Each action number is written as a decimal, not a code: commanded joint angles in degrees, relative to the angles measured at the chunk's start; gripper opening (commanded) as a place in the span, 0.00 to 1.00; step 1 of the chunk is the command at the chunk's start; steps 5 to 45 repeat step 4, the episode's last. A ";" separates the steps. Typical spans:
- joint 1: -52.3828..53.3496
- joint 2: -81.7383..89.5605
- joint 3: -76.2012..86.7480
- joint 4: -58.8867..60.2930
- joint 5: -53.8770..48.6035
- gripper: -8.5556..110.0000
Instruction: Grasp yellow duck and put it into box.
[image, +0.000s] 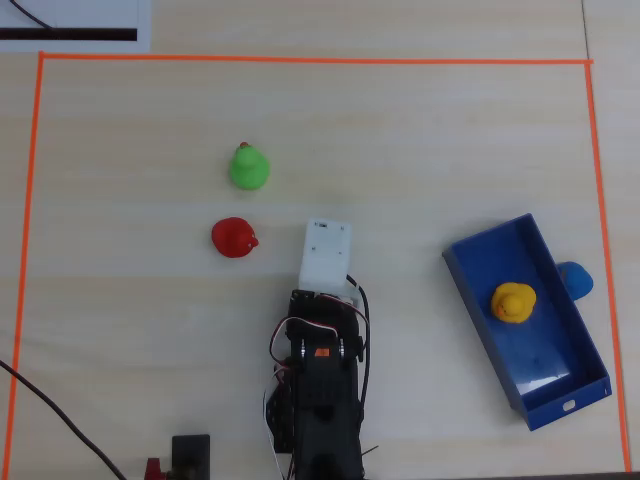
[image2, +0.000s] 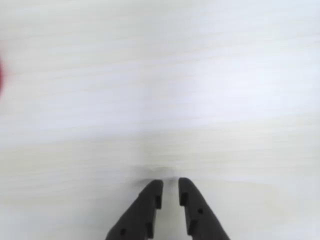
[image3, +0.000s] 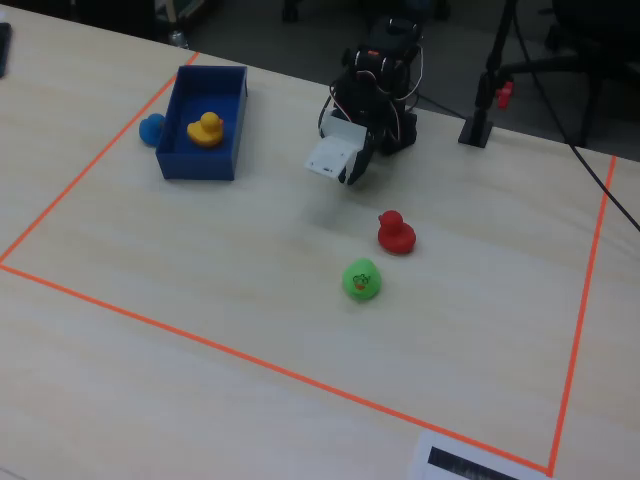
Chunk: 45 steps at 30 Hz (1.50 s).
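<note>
The yellow duck (image: 514, 301) (image3: 205, 128) sits inside the blue box (image: 485, 335) (image3: 195, 166), toward its upper half in the overhead view. The arm is folded back near the table's bottom edge in that view, well left of the box. Its white wrist housing (image: 325, 255) covers the jaws from above. In the wrist view my gripper (image2: 170, 182) hangs over bare table, its black fingers (image2: 150, 200) nearly together with nothing between them.
A green duck (image: 249, 167) (image3: 361, 280) and a red duck (image: 234, 237) (image3: 395, 232) stand left of the arm in the overhead view. A blue duck (image: 575, 279) (image3: 151, 127) lies against the box's outer wall. Orange tape (image: 300, 60) frames the work area.
</note>
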 joint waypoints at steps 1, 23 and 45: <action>-0.35 -0.18 0.26 0.26 0.26 0.07; -0.35 -0.18 0.26 0.26 0.26 0.07; -0.35 -0.18 0.26 0.26 0.26 0.07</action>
